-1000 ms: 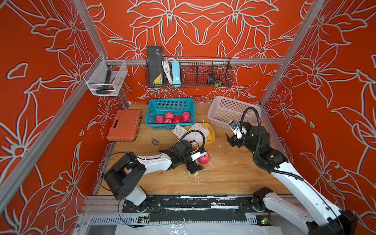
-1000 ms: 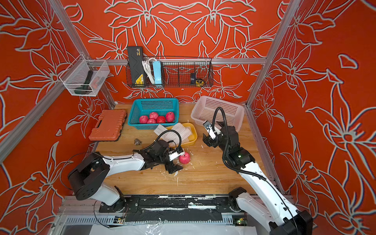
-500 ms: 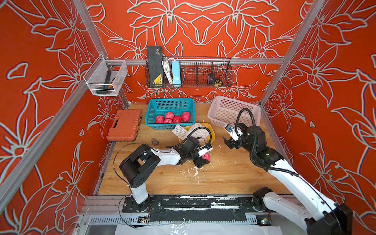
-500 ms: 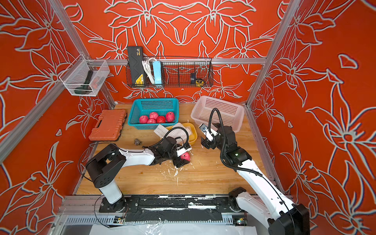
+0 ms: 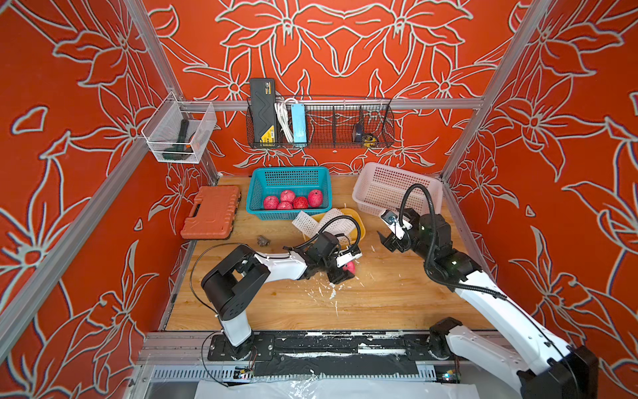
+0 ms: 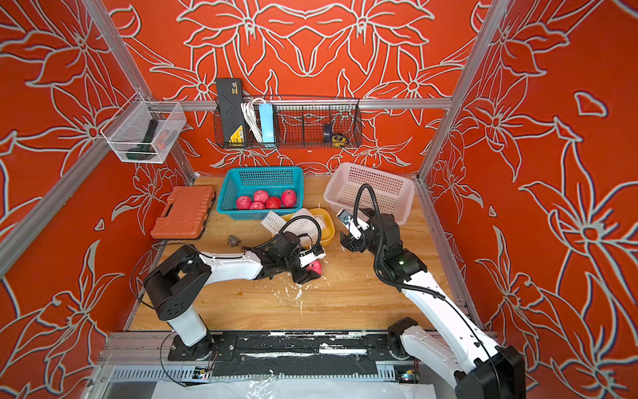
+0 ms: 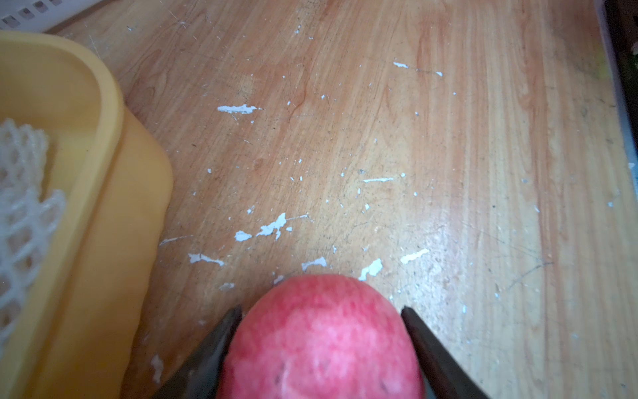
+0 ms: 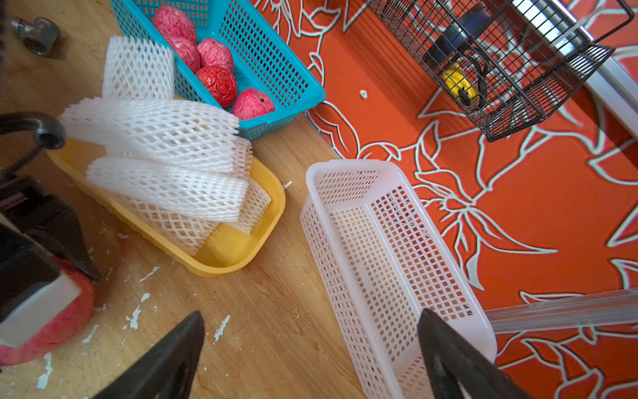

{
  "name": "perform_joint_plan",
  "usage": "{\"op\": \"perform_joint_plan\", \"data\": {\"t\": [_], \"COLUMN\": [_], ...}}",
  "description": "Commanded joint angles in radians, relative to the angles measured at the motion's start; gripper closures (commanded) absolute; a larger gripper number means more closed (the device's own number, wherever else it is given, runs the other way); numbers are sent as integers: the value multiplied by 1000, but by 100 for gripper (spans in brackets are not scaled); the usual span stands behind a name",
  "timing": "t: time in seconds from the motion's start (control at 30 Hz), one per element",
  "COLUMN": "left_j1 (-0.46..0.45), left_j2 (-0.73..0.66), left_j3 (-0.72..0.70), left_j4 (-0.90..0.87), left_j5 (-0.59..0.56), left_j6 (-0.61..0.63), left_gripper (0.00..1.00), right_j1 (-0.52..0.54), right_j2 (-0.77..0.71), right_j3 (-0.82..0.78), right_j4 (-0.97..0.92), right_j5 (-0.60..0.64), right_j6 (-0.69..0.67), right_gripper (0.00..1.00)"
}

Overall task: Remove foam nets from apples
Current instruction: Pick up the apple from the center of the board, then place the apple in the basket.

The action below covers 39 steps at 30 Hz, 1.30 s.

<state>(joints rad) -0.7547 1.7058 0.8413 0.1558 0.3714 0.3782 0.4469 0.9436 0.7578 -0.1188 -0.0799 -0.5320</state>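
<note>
Left wrist: left gripper (image 7: 321, 309) clasps apple (image 7: 321, 345) near wall of yellow tray (image 7: 103, 248).

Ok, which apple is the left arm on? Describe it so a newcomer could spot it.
On the wooden table, find the yellow tray piled with white foam nets. Just on the robot's side of it, a bare red-pink apple sits between the black fingers of the left gripper. Unlike the five apples in the teal basket, it lies alone on the wood among foam crumbs.

the left tool (image 5: 342, 271) hides most of the apple (image 5: 351, 266).
</note>
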Motion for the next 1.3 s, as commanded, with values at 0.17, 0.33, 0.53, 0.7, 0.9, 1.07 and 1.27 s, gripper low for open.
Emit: {"op": "perform_joint_plan", "data": {"t": [0.17,0.33,0.53,0.7,0.9,1.07,1.27], "left_j1": [-3,108,368,541,661,714,738], "left_j2": [-300,-359,-252,-59,212,387,519], "left_j3": [62,188,378,532,743,913,1030], "left_j4": [-153,-216,-185,-133,-131,-157,-190], "left_j5": [-33,-38,-132,-207,-222,-238,-303], "left_j6": [-54,-86,-155,-204,-185,-184,-177], "left_gripper": [52,53,56,56,56,55,55], "right_j1": [-4,-4,-4,-5,-4,-4,-4], "right_j2": [-35,-38,-18,51,164,253,333], "right_j3": [9,19,42,101,176,232,275], "right_j4": [-1,-11,-42,-74,-79,-81,-84], "right_j5": [77,55,13,-15,-33,-44,-52], "right_j6": [17,64,83,81,68,57,34], "right_gripper": [3,4,6,7,6,7,6]}}
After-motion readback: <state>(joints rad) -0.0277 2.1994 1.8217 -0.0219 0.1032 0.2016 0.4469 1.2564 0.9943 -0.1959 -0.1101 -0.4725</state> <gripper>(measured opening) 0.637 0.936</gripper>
